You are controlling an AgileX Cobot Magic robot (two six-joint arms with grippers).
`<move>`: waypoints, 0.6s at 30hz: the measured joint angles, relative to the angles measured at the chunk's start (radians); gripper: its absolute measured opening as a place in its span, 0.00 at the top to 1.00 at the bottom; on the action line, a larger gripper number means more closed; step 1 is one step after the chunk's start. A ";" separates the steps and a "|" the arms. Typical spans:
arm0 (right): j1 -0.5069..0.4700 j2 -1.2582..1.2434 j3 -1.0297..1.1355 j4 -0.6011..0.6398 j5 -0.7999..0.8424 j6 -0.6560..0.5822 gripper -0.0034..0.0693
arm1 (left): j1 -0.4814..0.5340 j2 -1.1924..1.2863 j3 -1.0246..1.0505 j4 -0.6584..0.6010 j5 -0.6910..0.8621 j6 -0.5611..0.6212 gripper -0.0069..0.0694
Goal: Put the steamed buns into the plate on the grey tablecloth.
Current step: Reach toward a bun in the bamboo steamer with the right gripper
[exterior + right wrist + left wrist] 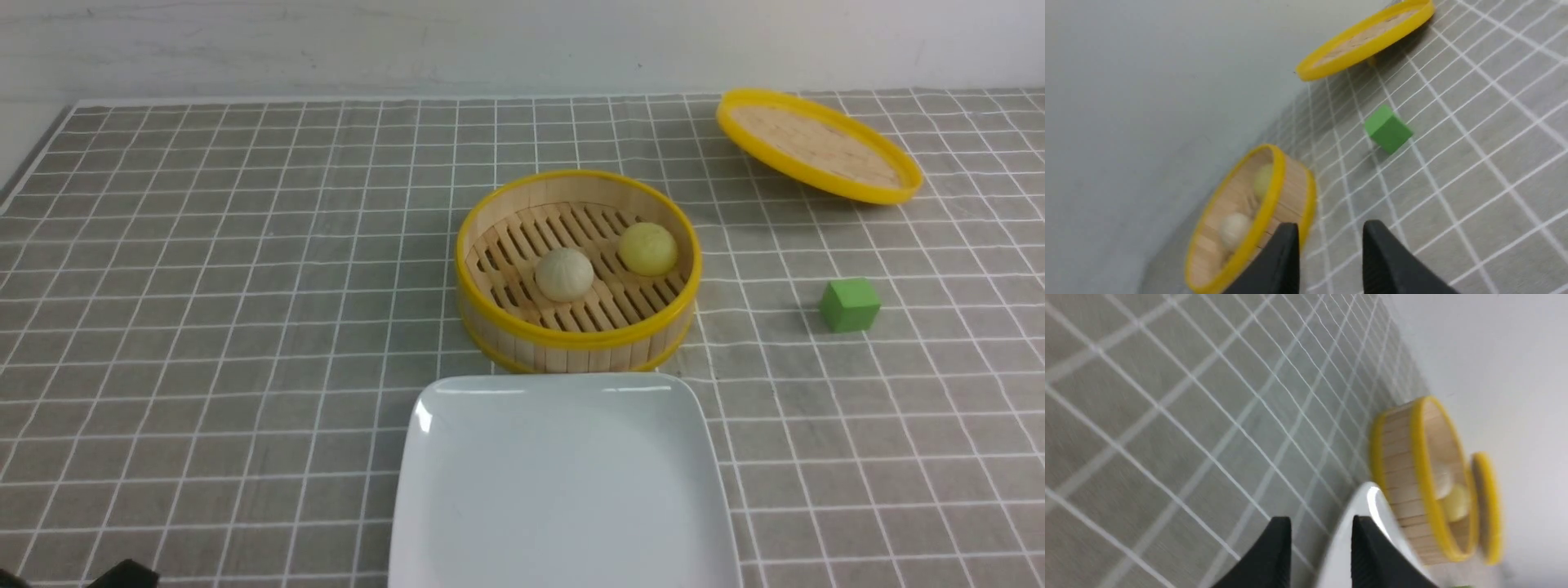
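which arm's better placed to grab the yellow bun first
Probably the right: in the front view the yellow bun sits on the steamer's right side, with the pale bun to its left. The right pincer is open and holds nothing.

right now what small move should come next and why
Probably ease the open right gripper forward and inward toward the round yellow dome-shaped bun. Both it and the round beige bun sit inside the yellow-rimmed bamboo steamer, the glossy white square plate is bare where visible, and the right gripper's fingers have nothing between them.
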 joint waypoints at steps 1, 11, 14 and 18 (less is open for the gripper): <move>0.000 0.000 0.000 0.012 -0.003 0.042 0.62 | 0.000 0.000 0.000 -0.045 0.000 -0.040 0.59; 0.000 0.000 -0.004 0.002 -0.033 0.122 0.64 | 0.001 0.000 -0.002 -0.096 -0.054 -0.092 0.61; 0.000 0.013 -0.096 -0.089 -0.005 0.091 0.74 | 0.001 0.000 -0.099 -0.089 -0.004 0.021 0.68; 0.000 0.110 -0.261 -0.242 0.124 0.001 0.88 | 0.001 0.033 -0.277 -0.059 0.063 0.172 0.79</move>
